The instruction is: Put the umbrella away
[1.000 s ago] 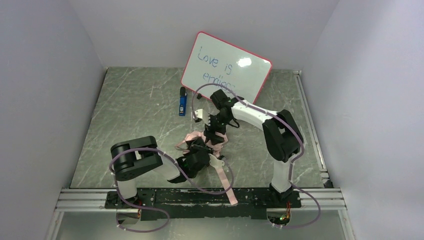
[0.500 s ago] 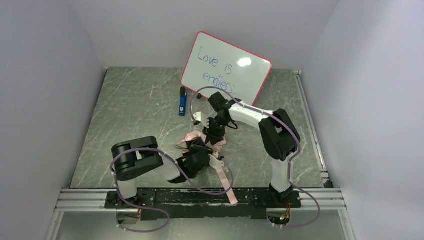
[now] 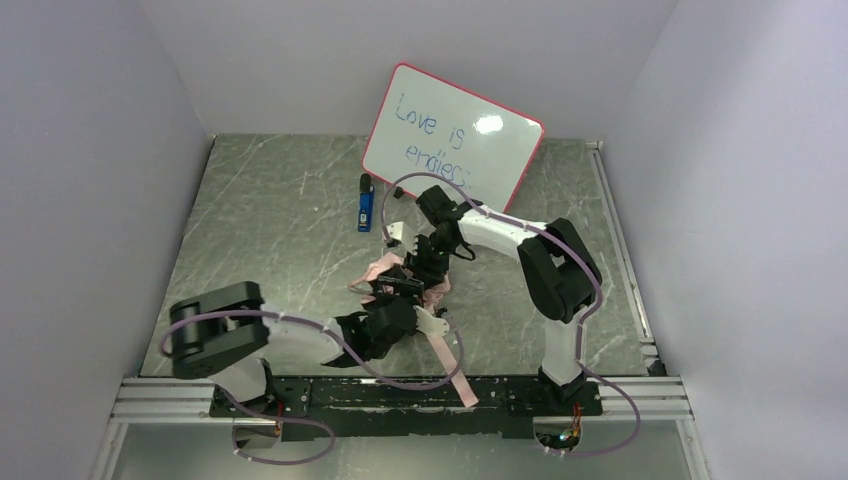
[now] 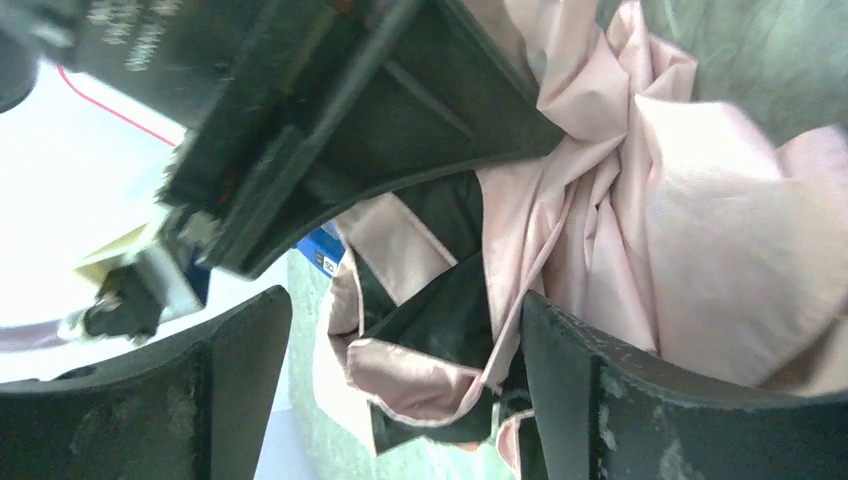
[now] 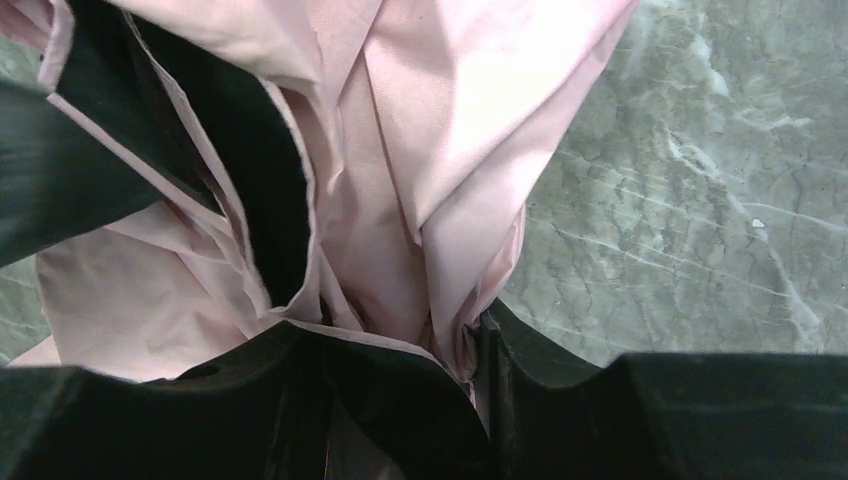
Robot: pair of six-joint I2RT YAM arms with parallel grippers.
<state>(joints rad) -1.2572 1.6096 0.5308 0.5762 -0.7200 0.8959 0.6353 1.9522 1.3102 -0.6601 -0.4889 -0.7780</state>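
The umbrella [image 3: 374, 271] lies crumpled mid-table, pale pink fabric with black lining, and a pink strap [image 3: 451, 362] trails toward the near rail. In the left wrist view its folds [image 4: 680, 250] hang between the wide-apart fingers of my left gripper [image 4: 400, 330], which stands open and grips nothing. From above, the left gripper [image 3: 392, 292] sits at the bundle's near side. My right gripper [image 3: 426, 268] comes down on the far side. Its jaws [image 5: 470, 350] are shut on a pinch of the pink fabric [image 5: 430, 150].
A red-framed whiteboard [image 3: 455, 135] leans against the back wall. A blue marker [image 3: 366, 205] lies in front of it, and a small white piece [image 3: 394, 232] sits just left of the right wrist. Walls close in both sides; a metal rail [image 3: 400, 390] runs along the near edge.
My left gripper has opened and let go of the fabric, and that arm's elbow swung out left. The right gripper closed on the fabric and shifted slightly left.
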